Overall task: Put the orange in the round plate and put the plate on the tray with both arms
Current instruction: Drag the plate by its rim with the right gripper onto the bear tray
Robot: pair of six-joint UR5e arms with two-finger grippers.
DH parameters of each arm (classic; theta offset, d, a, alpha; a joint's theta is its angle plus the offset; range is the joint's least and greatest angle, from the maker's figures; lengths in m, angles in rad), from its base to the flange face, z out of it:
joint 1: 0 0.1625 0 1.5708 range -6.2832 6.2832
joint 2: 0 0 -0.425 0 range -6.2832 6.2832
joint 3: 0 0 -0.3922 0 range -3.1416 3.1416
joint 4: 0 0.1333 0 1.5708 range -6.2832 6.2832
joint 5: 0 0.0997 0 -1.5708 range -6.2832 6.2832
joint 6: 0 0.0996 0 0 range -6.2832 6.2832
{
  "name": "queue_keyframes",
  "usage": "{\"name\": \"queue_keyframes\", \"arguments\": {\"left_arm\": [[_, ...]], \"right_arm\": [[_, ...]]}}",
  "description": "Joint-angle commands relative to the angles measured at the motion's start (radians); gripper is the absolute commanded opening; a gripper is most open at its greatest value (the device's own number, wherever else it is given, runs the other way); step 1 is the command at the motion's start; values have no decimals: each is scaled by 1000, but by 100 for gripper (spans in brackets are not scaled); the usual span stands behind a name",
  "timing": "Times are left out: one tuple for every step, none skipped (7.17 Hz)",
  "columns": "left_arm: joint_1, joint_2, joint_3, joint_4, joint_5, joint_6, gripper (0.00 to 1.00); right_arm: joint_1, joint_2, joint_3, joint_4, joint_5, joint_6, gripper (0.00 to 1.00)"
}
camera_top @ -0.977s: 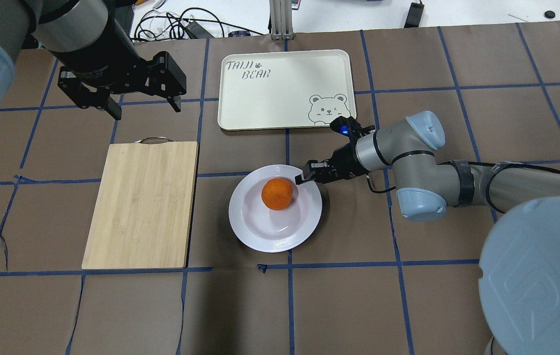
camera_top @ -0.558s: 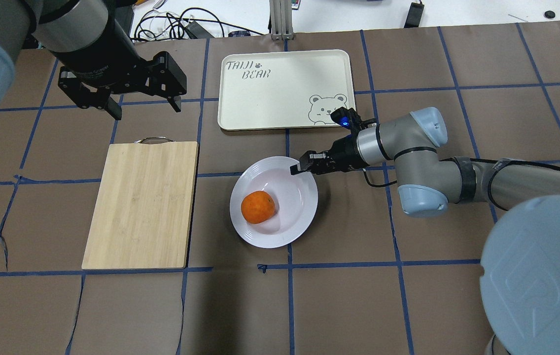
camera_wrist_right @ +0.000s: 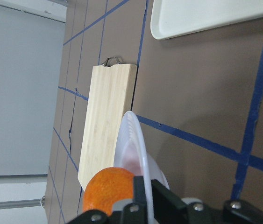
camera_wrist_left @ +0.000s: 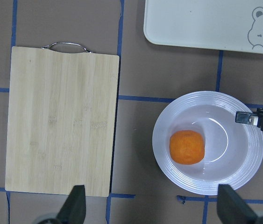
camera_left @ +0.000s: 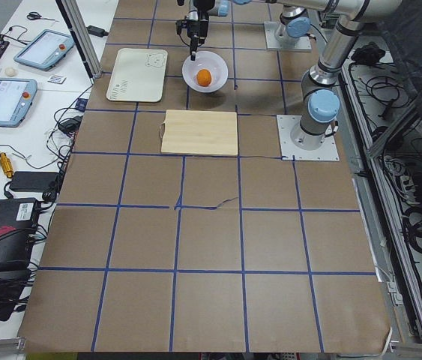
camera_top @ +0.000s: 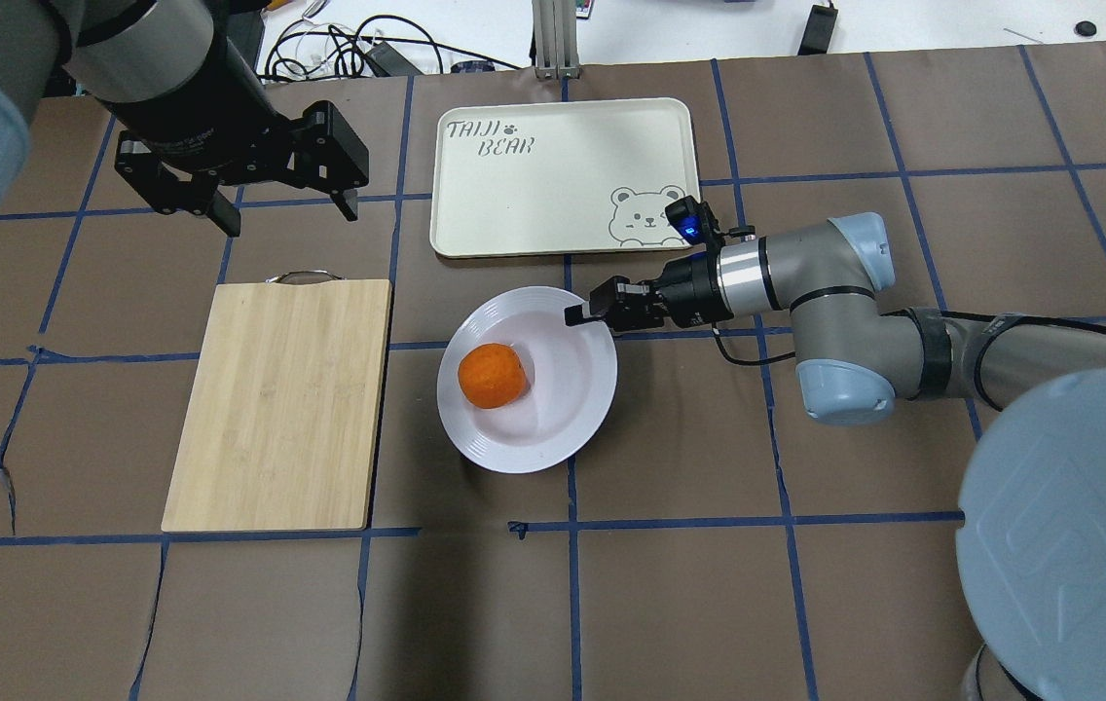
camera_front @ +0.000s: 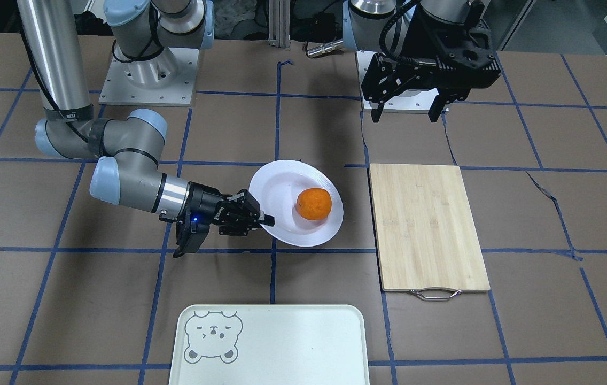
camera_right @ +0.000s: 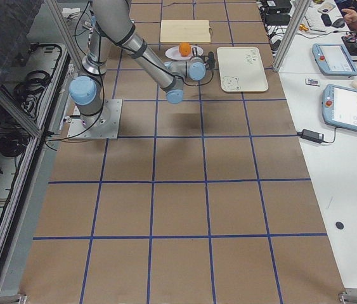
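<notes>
The orange [camera_top: 493, 375] lies inside the white round plate [camera_top: 563, 389], on the side away from my right gripper. My right gripper [camera_top: 577, 313] is shut on the plate's far right rim, and the plate looks tilted, raised on that side. The right wrist view shows the rim [camera_wrist_right: 131, 135] edge-on between the fingers, with the orange [camera_wrist_right: 108, 186] behind it. The cream tray [camera_top: 553, 175] with the bear face lies just beyond the plate, with nothing on it. My left gripper [camera_top: 288, 216] hangs open and high at the back left, holding nothing.
A bamboo cutting board [camera_top: 280, 404] with a metal handle lies left of the plate, close to its rim. Cables and white desks sit beyond the table's far edge. Brown matting with blue tape lines covers the table [camera_top: 709, 584].
My right gripper has drawn the plate's rim up and toward the tray. The orange rolled across the plate to the side away from the gripper. The left arm has not moved.
</notes>
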Motion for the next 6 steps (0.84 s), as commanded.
{"name": "queue_keyframes", "arguments": {"left_arm": [[0, 0, 0, 0, 0, -1, 100], [0, 0, 0, 0, -2, -1, 100], [0, -2, 2, 0, -5, -1, 100], [0, 0, 2, 0, -3, -1, 100], [0, -2, 2, 0, -5, -1, 100], [0, 0, 2, 0, -5, -1, 100]], "right_arm": [[-19, 5, -4, 1, 69, 49, 0], [-57, 8, -34, 30, 79, 85, 0], [-67, 15, -114, 89, 85, 108, 0], [-67, 61, -228, 143, 85, 131, 0], [-69, 131, -325, 165, 98, 133, 0], [-70, 191, -419, 165, 105, 148, 0]]}}
